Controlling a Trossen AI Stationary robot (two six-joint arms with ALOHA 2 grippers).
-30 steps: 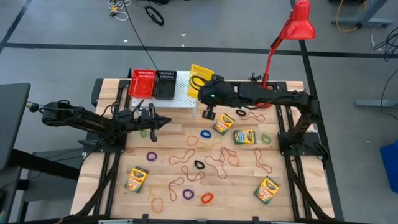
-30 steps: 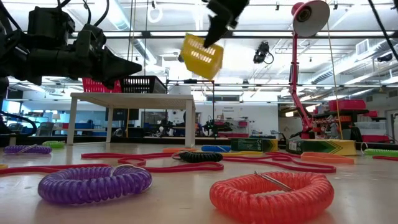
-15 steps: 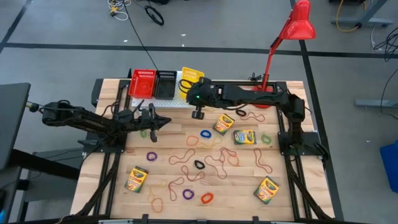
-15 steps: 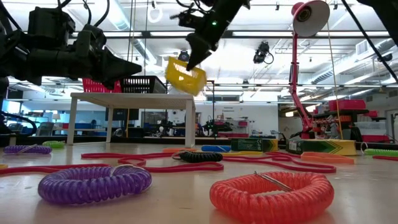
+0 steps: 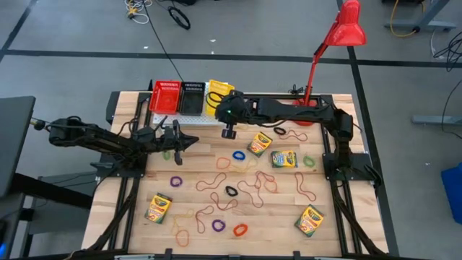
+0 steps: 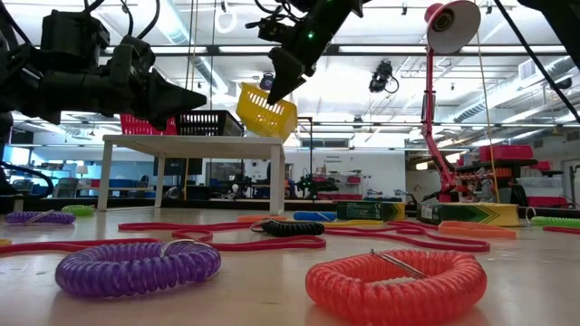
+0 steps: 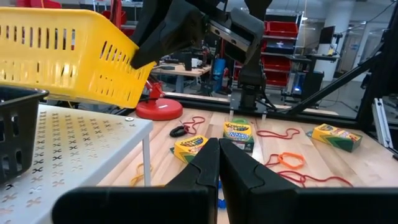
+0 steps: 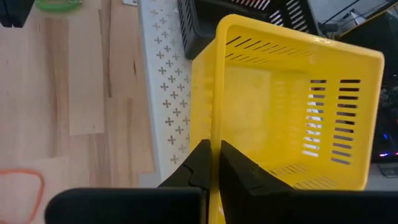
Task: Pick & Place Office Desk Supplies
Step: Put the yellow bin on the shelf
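1. The wooden table (image 5: 126, 217) carries everything; the white perforated stand (image 5: 189, 118) at its far edge serves as the landmark here.
2. The red desk lamp (image 5: 339, 32) rises from the table's far edge, well to the right of the stand.
3. The right arm reaches across the table's far side to the stand. Its right gripper (image 5: 221, 102) has its fingers pinched almost together on the rim of a yellow basket (image 5: 216, 92), which hangs tilted over the stand's right end, beside the black basket (image 5: 191, 97).
4. In the low view the yellow basket (image 6: 266, 110) hangs with its lower corner reaching down to the stand top.
5. The left arm waits in front of the stand's left part, and its left gripper (image 5: 189, 140) has its fingers closed on nothing.
6. A red basket (image 5: 166, 96) sits on the stand's left end, touching the black one.
7. Crayon boxes lie on the table: two (image 5: 258, 144) (image 5: 284, 159) in front of and to the right of the stand, one (image 5: 158, 207) well in front of its left end, one (image 5: 310, 219) far off toward the near right corner.
8. Reddish-orange rubber bands (image 5: 216, 180) sprawl across the tabletop in front of the stand.
9. Small loops lie scattered among them: blue (image 5: 239, 155), purple (image 5: 176, 180), black (image 5: 231, 191), orange (image 5: 240, 230).
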